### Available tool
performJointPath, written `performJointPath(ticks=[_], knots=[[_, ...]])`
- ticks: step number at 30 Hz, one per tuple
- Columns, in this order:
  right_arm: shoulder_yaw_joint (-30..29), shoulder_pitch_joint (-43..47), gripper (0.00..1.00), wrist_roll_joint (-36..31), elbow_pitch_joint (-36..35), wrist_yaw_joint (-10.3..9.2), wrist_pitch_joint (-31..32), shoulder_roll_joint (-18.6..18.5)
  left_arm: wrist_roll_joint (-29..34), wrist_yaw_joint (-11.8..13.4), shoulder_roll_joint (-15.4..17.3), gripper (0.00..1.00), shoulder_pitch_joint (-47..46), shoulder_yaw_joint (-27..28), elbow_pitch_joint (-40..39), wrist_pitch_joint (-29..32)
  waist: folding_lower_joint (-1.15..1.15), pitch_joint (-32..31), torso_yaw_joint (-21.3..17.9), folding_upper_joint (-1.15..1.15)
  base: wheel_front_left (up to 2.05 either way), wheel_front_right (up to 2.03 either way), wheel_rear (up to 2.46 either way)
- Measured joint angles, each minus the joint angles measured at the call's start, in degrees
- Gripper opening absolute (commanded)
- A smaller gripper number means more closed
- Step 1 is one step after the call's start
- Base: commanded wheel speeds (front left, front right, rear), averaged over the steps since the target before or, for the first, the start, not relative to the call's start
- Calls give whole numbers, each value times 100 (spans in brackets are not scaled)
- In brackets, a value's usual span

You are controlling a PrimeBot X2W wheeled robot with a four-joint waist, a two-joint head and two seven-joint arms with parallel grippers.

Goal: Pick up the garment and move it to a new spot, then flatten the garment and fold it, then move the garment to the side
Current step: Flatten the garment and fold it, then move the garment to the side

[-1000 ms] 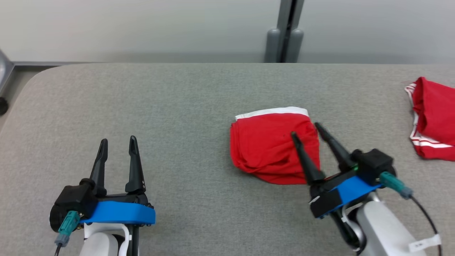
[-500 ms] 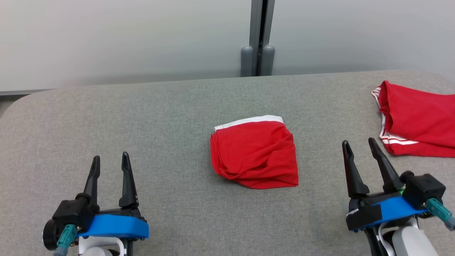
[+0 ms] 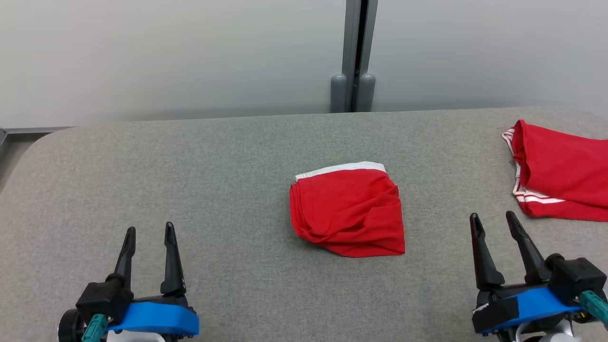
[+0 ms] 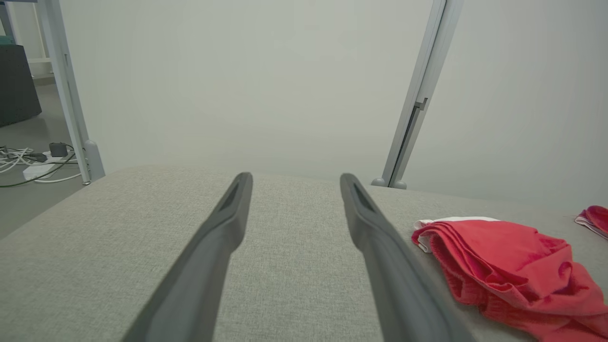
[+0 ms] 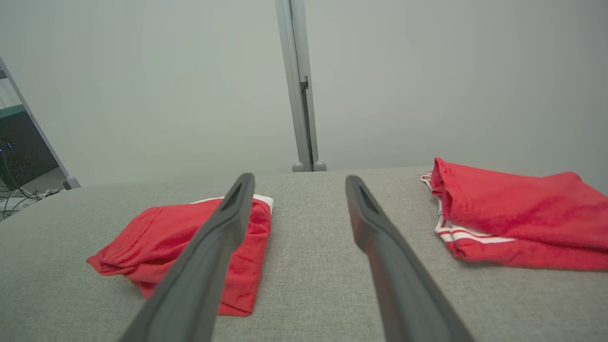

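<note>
A red soft-cloth garment (image 3: 349,213) with a white band along one edge lies folded into a compact, roughly square bundle near the middle of the grey fabric-covered desk (image 3: 213,166). The white band runs along its far edge. Its near edge is rounded at the left and comes to a corner at the right. Diagonal creases cross the top layer. In the left wrist view the garment (image 4: 503,266) shows stacked, rumpled layers along its side; in the right wrist view the garment (image 5: 156,237) sits low and flat.

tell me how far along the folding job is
Looks done: the red garment lies folded in a bundle on the table. In hand: nothing; the left gripper and right gripper sit open, clear of it. Left: moving it to the side.
</note>
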Motion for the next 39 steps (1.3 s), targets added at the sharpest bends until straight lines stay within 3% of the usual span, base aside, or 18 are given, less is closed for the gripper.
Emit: performJointPath(ticks=[18,25,30,39], knots=[[-26,70,100,-14,-119,0,183,33,47,-1,-1,100,-34,5,-1,0,0,114,150,0,0,0,0],[79,-817,100,-244,0,0,293,34,46,-1,-1,100,-249,-25,-22,0,1,299,273,0,0,0,0],[132,-1684,100,-334,455,0,548,15,-15,-2,0,100,-425,-156,-14,0,1,464,441,0,0,0,0],[19,-2510,100,-534,2041,0,693,-293,-215,83,1,100,-654,-380,-5,-1,1,786,883,0,0,0,0]])
